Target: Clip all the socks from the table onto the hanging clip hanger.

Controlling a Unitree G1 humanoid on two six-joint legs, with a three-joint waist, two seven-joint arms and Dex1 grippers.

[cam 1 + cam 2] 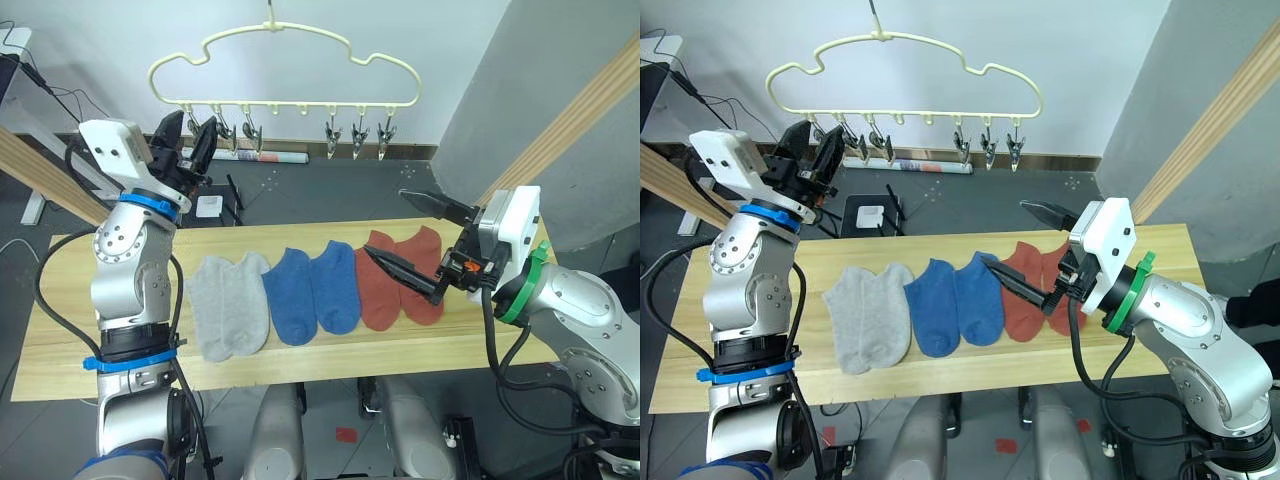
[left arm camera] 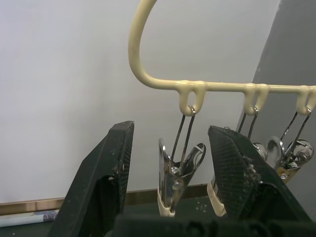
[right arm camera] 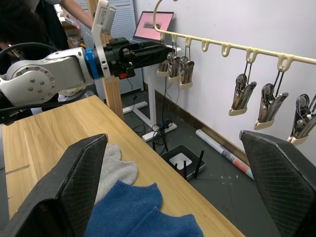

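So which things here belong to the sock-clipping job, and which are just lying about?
Part of the job:
- grey socks, blue socks, rust red socks
- table
- clip hanger with its metal clips
- left gripper, open around the end clip
- right gripper, open

Lying about:
- white box on the floor
- laptop
- person

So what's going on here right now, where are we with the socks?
All six knit ankle socks, the light grey pair, blue pair and rust red pair, lie in a row on the light wooden table; none is clipped. The left gripper is raised, open around a metal clip at the end of the pale yellow wire hanger. The right gripper hovers open above the red socks, holding nothing.
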